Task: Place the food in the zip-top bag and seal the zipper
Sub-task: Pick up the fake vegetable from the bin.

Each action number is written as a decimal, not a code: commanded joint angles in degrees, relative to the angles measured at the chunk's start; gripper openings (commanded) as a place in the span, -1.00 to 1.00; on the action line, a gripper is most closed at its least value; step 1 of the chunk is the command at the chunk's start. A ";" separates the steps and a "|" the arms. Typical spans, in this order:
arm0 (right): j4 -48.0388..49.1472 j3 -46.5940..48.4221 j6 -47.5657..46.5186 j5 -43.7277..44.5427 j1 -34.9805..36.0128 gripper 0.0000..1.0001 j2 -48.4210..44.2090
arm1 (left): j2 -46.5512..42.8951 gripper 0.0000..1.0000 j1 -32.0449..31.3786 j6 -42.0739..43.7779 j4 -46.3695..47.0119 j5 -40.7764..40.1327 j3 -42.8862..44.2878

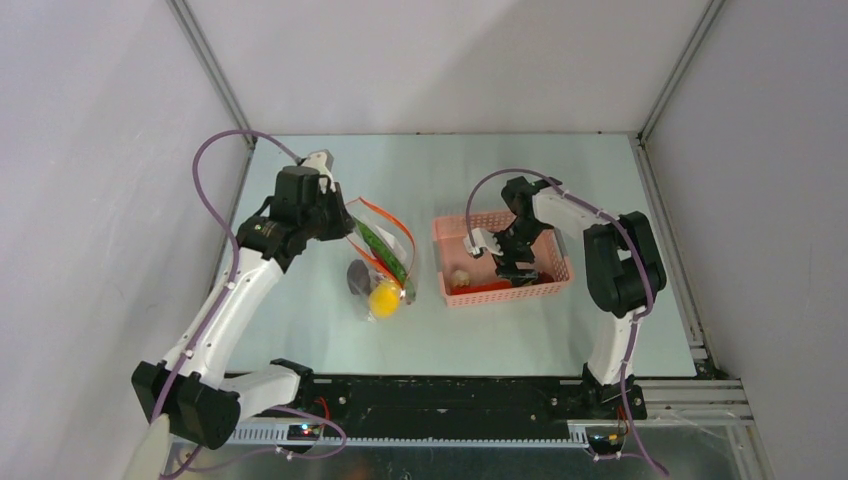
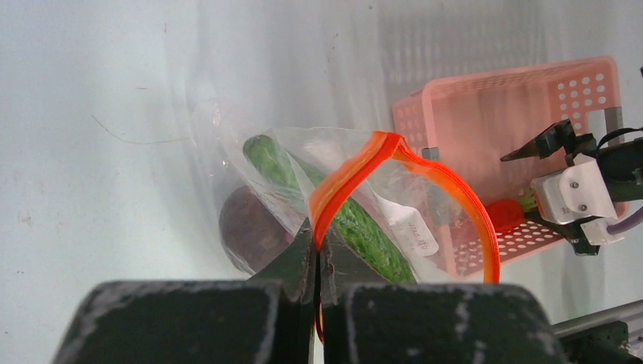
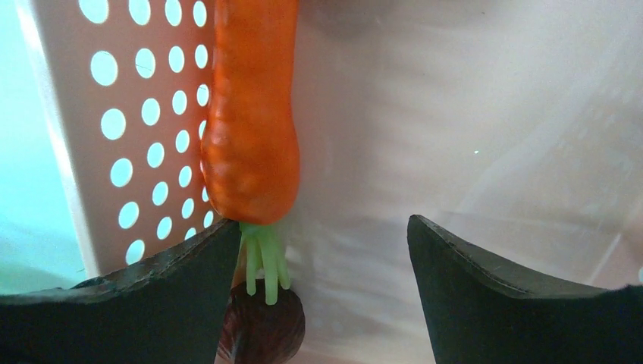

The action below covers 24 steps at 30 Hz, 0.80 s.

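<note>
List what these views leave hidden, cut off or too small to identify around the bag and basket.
- Top view: pale item in the pink basket, too small to identify.
- Right wrist view: dark red piece, cut off by the bottom edge and the gripper's left finger.
- Left wrist view: white label on the zip-top bag, print too small to read.

The left pincer [image 2: 315,243] is black, flecked with pale scuffs. At its tips the zipper [image 2: 347,176] glows orange-red on the clear zip-top bag [image 2: 220,129]. Just beyond lie a speckled green pod [image 2: 370,236], a maroon round fruit [image 2: 246,224] and a white label [image 2: 415,231] (dark print, unreadable). To its right the basket [image 2: 531,91] is salmon pink, dotted with round holes. Ahead of the black right pincer [image 3: 322,227], the carrot [image 3: 250,114] is orange-red, with a pale green stem.
</note>
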 commanded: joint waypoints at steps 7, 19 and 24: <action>10.38 -5.16 2.73 1.73 0.49 0.40 0.76 | 0.48 -1.00 1.11 1.52 2.65 0.41 -0.41; 18.36 -6.58 8.18 1.84 0.61 0.08 -0.82 | 0.93 -1.00 1.32 1.26 2.58 0.39 -0.48; 15.65 -6.53 6.53 0.11 1.12 -0.12 -1.95 | 0.76 -1.00 1.35 1.21 2.67 0.74 -0.50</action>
